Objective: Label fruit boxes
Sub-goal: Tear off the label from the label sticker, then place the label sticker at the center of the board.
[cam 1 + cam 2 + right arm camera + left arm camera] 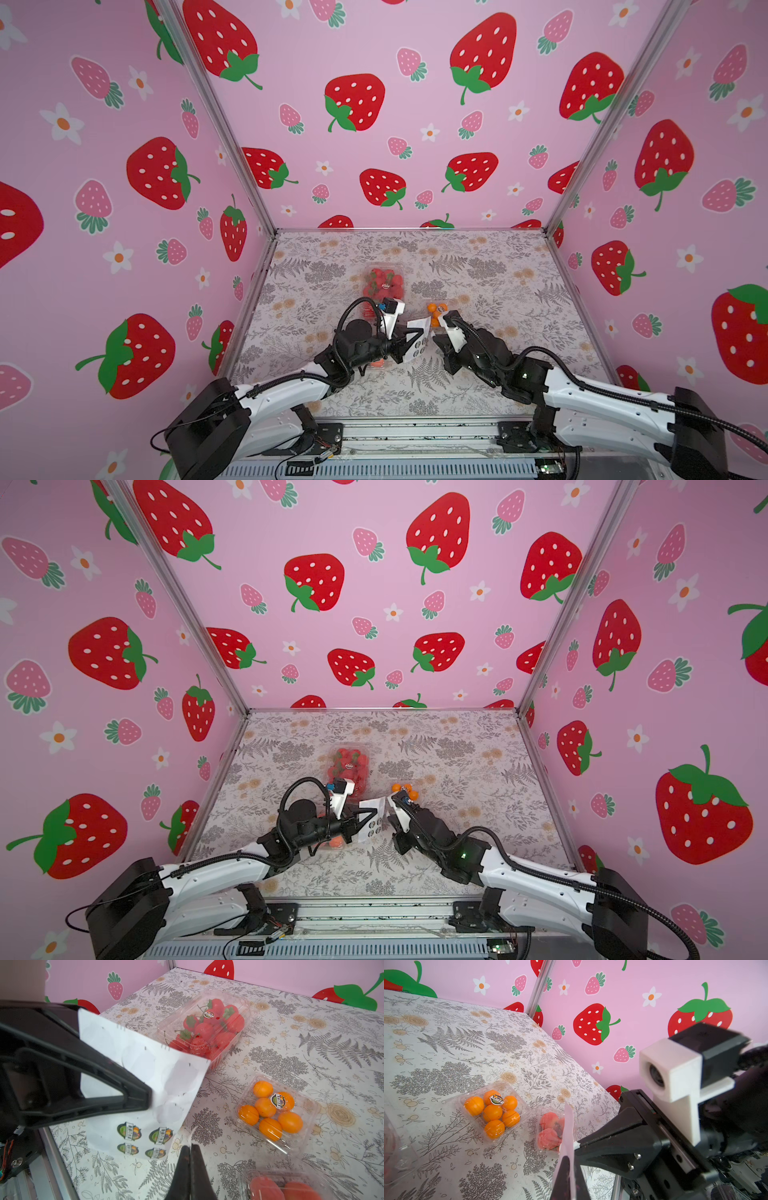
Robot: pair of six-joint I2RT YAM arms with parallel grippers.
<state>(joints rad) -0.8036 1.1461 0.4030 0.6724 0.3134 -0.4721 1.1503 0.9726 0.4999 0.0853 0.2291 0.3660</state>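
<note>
The fruit boxes are clear clamshells. The strawberry box (384, 282) (348, 762) (207, 1028) lies mid-table, with the small box of oranges (436, 309) (494, 1111) (272, 1109) to its right. Both carry a round sticker on the lid. A small box of peach-pink fruit (550, 1132) (284, 1186) sits close to the oranges. My left gripper (406, 343) (568, 1159) is shut on the white sticker sheet (417, 328) (141, 1064), held upright above the table. My right gripper (434, 338) (190, 1147) is shut at the sheet's edge, pinching a thin pale sticker flap (192, 1134).
Another box of pinkish fruit (376, 363) shows partly under the left wrist. Pink strawberry-print walls with metal corner posts (232, 137) enclose the floral table (478, 266) on three sides. Both arms meet at the table's middle, wrists close together.
</note>
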